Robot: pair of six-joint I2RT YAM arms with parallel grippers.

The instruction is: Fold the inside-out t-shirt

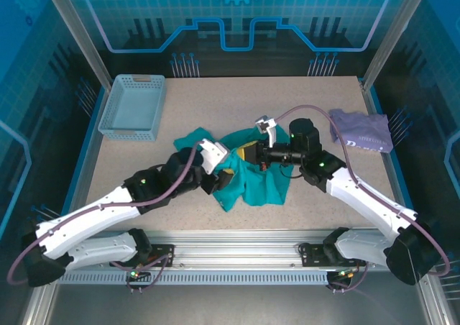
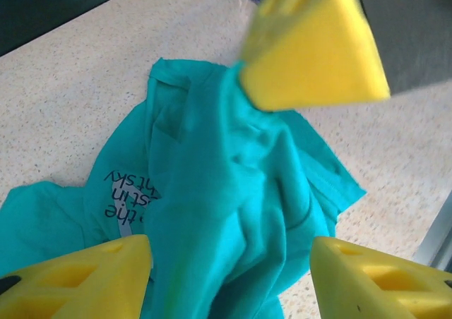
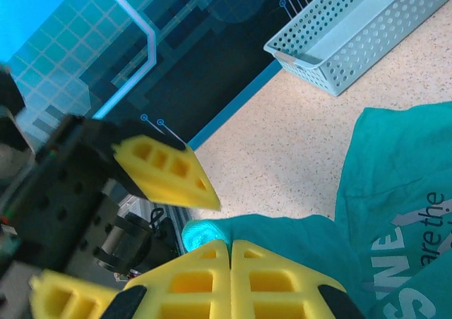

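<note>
Left wrist: crumpled teal-green cloth t-shirt [image 2: 233, 192] on speckled beige worktop [image 2: 70, 86].
Left tool [image 2: 229, 252] spread over it, right tool [image 3: 229, 248] pinching a fold.

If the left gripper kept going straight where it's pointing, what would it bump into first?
The teal t-shirt. The left gripper has its jaws open, with the bunched cloth right ahead between them; how close is hard to judge.

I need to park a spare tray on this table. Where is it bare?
Bare: the far strip between basket and purple garment; the patch between basket and left arm. Crowded: the centre, where left arm and right arm meet over the t-shirt.
</note>
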